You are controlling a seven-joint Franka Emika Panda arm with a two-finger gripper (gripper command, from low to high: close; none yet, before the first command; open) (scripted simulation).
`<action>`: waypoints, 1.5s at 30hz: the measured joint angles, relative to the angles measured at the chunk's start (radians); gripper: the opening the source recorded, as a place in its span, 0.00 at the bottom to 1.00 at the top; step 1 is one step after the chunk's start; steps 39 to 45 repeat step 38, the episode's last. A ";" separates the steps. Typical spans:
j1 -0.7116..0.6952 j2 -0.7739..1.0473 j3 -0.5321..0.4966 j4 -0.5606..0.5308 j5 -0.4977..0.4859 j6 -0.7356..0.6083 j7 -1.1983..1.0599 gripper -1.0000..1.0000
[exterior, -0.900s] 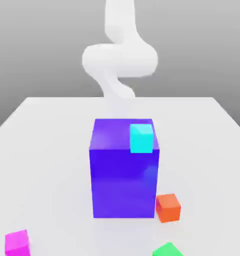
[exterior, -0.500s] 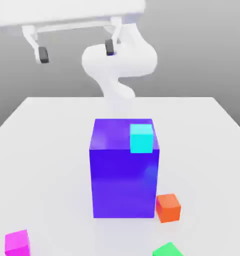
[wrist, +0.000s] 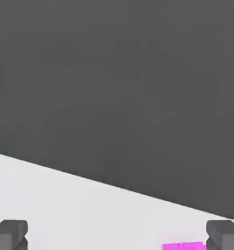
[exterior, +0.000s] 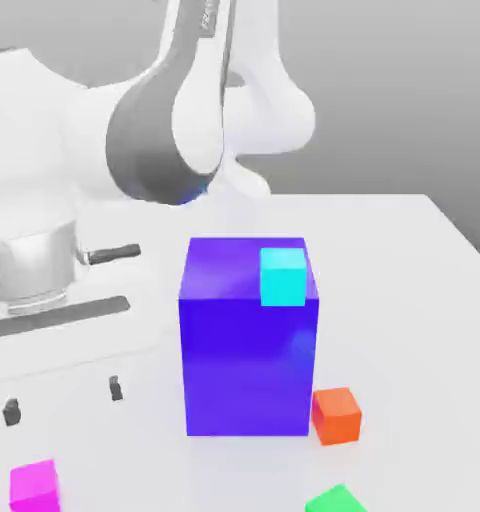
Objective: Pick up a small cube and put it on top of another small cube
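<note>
The arm has swung down and toward the exterior view's left since a moment ago, when the hand hung high above the table with its fingers dangling; now the hand sits low at that left side, big in the foreground. The cubes haven't budged.

The gripper has its two dark fingertips spread wide with nothing between them, hanging just above the magenta cube, which sits on the table at the near corner on the exterior view's left. In the hand view the gripper shows the same wide gap, and a strip of the magenta cube peeks in close to one fingertip (off to that side, not centred between them).

The big blue block stands mid-table, with the cyan cube on its top face, near the edge toward the exterior view's right. The orange cube rests on the table just beside the block's near corner on that same side. The green cube lies nearer still, cut off by the frame's bottom edge.
</note>
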 joint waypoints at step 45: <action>0.317 0.155 0.226 -0.016 -0.254 0.128 -0.066 1.00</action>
